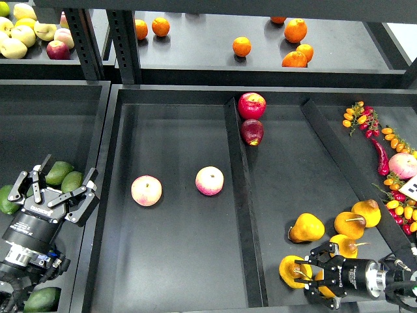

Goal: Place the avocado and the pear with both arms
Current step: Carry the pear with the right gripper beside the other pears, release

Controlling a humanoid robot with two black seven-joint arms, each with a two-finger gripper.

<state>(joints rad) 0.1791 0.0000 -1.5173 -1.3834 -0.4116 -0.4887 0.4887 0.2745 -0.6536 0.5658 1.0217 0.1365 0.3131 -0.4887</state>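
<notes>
While left fingers [60, 189] gape over avocados [64, 177] — right fingers [314, 272] among pears [307, 228]

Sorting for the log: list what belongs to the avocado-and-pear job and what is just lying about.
Job:
- avocados under the open left pincer
- pears by the right pincer, jaws on a pear, grasp unclear

Lying about:
- pink-yellow apples
- red apples
- oranges
- chillies and small tomatoes
</notes>
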